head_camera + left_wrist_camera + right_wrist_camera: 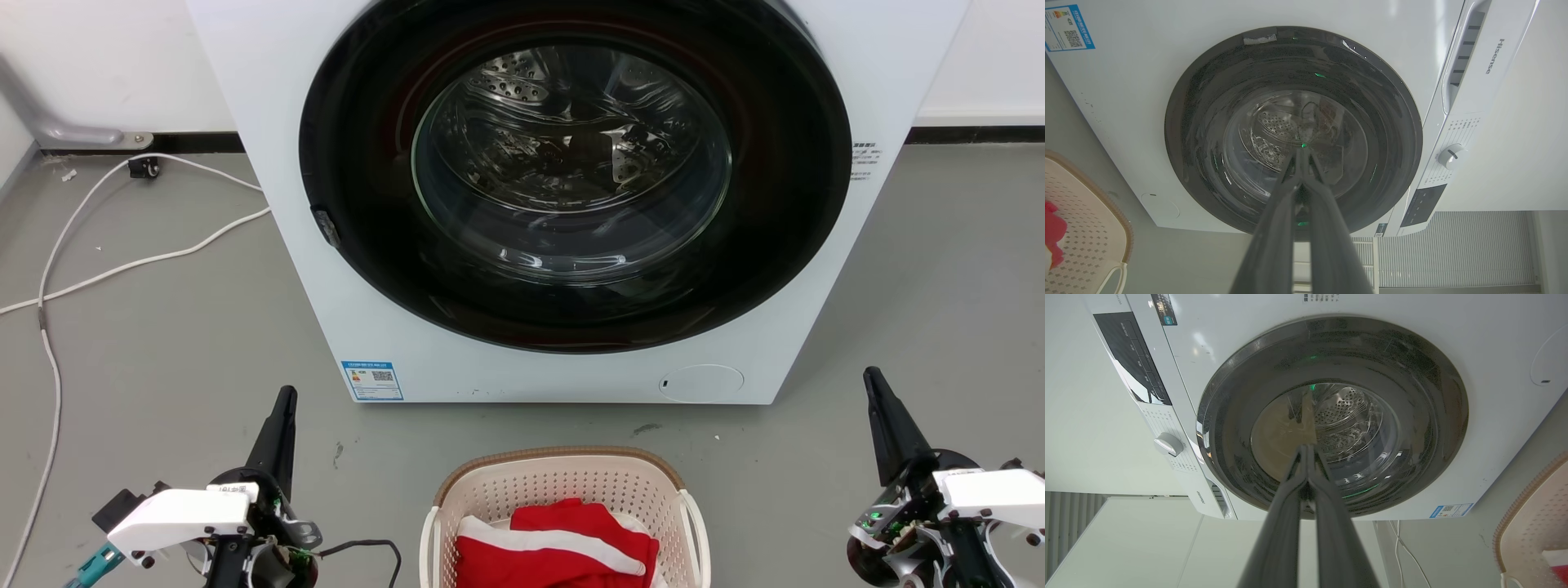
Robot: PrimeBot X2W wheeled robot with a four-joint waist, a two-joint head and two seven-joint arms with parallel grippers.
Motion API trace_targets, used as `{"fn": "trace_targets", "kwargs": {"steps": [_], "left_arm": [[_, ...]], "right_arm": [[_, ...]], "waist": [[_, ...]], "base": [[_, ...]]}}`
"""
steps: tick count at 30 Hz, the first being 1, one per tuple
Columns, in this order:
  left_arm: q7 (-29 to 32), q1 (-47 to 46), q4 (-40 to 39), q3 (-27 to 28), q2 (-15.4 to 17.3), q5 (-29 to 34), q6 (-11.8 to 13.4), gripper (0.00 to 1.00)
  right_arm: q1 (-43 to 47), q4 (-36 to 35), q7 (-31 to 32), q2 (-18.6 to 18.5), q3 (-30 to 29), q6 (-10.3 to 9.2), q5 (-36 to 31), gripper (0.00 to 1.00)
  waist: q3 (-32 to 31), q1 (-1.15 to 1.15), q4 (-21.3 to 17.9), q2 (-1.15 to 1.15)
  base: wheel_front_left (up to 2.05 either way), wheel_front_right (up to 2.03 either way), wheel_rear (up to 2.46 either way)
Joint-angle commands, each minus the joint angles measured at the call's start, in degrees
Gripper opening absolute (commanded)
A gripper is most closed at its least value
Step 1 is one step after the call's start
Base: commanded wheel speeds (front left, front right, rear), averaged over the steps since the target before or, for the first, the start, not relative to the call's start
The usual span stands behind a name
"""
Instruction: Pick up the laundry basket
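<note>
Grey smooth floor (163, 351) all around, and a big white front-loading washing machine (531, 380) takes up most of the head view, its dark round glass door (571, 180) shut as far as I can tell. Just in front of it, low centre, sits the cream plastic laundry basket (563, 482) with perforated walls and a brown woven-look rim. It's on the floor between the two arms and not touching the washer. Bunched up inside is a red garment with white stripes (563, 547).

Off to the basket's left is the left gripper (284, 400), and the right gripper (872, 384) is well out to its right. Both point at the washer and neither touches the basket. Each has its two long dark fingers pressed together with nothing between them, and the wrist views make that plain.

The small bits that matter are the white side handles, one on the left wall (426, 539) and one on the right (699, 531).

My take: nothing's lifted yet, so this is the approach. I'd spread both sets of fingers, bring the arms in and down to the handles, close on both at once and lift level so the clothes don't slide. The right arm looks to have further to go, so don't let the left arrive first and shove the basket sideways
</note>
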Motion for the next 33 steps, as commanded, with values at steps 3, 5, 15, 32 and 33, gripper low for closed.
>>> {"fn": "trace_targets", "kwargs": {"steps": [3, 5, 15, 32, 33], "left_arm": [[0.08, -0.39, 0.0, 0.13, -0.09, -0.15, -0.21, 0.0], [0.07, -0.39, 0.0, 0.13, -0.09, -0.15, -0.21, 0.0], [0.08, -0.39, 0.0, 0.13, -0.09, -0.15, -0.21, 0.0], [-3.79, -0.39, -1.64, -3.03, -0.05, 4.56, 0.03, 1.0], [-4.05, -0.42, -1.93, -3.12, -0.05, 5.5, 0.03, 1.0]], "right_arm": [[-0.79, 0.06, 0.02, 0.3, 0.03, 0.17, -0.04, 0.0], [-0.79, 0.06, 0.02, 0.3, 0.03, 0.17, -0.04, 0.0], [-0.79, 0.06, 0.02, 0.3, 0.03, 0.17, -0.04, 0.0], [1.8, -2.1, -3.78, -0.07, 1.3, 0.0, -4.09, 1.0], [1.88, -2.28, -4.06, -0.07, 1.24, 0.0, -5.02, 1.0]], "waist": [[0.0, 0.0, 0.0, 0.0], [0.0, 0.0, 0.0, 0.0], [0.0, 0.0, 0.0, 0.0], [0.02, 0.0, 0.11, 0.0], [0.02, 0.0, 0.13, 0.0]], "base": [[0.0, 0.0, 0.0], [0.0, 0.0, 0.0], [0.0, 0.0, 0.0], [0.0, 0.0, 0.0], [0.0, 0.0, 0.0]]}}
